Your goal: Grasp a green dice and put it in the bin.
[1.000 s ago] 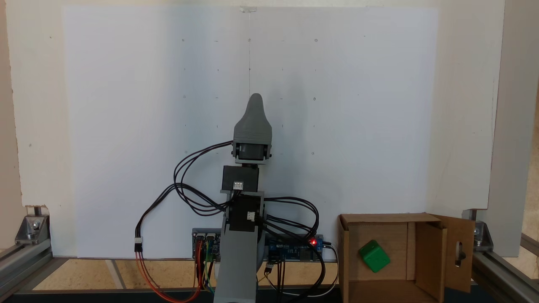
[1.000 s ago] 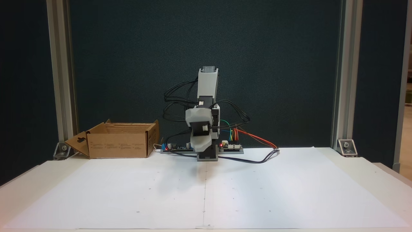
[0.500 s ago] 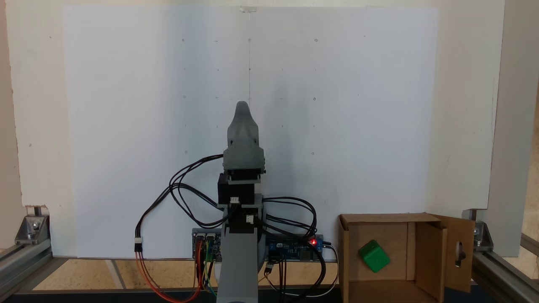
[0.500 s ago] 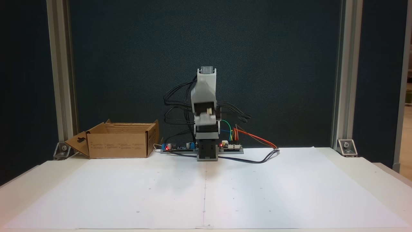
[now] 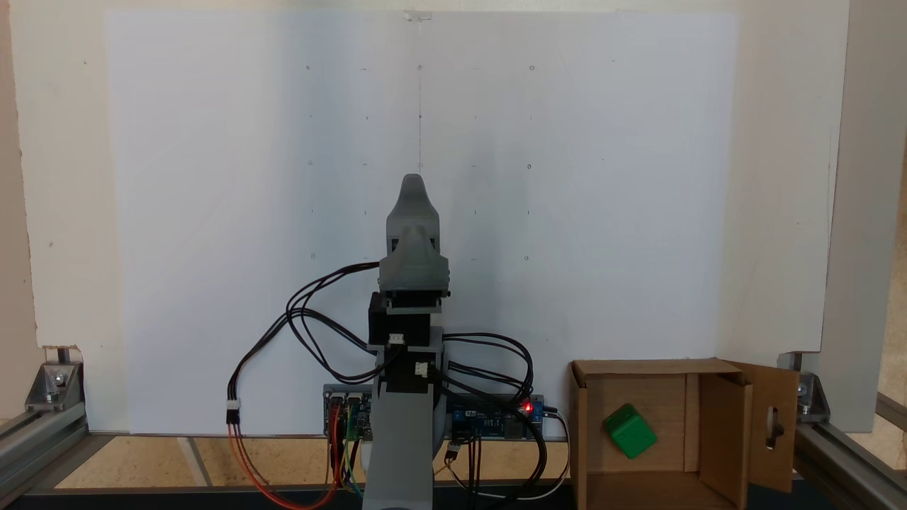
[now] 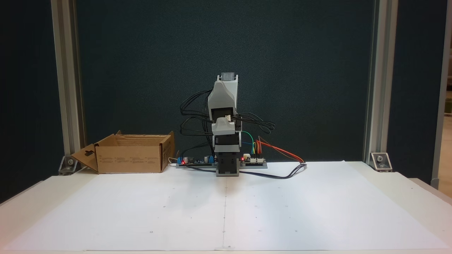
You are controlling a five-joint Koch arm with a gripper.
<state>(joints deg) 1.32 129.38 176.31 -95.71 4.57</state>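
The green dice (image 5: 629, 431) lies tilted on the floor of the bin (image 5: 641, 367), a brown cardboard box at the lower right of a fixed view. The same bin (image 6: 130, 159) stands at the back left in the other fixed view, where its walls hide the dice. My gripper (image 5: 414, 204) is held over the white sheet in front of the arm's base, well apart from the bin, with nothing in it. Its jaws lie one over the other, so the gap between them is hidden. From the front, the gripper (image 6: 224, 125) faces the camera, folded close to the arm.
A white paper sheet (image 6: 226, 211) covers the table in front of the arm. Circuit boards (image 5: 489, 418) and loose cables (image 6: 282, 155) sit at the arm's base. Aluminium frame posts (image 6: 374, 88) stand at the table's back corners. The bin's keyhole flap (image 5: 774, 425) hangs open outward.
The arm has folded back toward its base, the gripper drawing in and turning to centre. The dice and bin have not moved.
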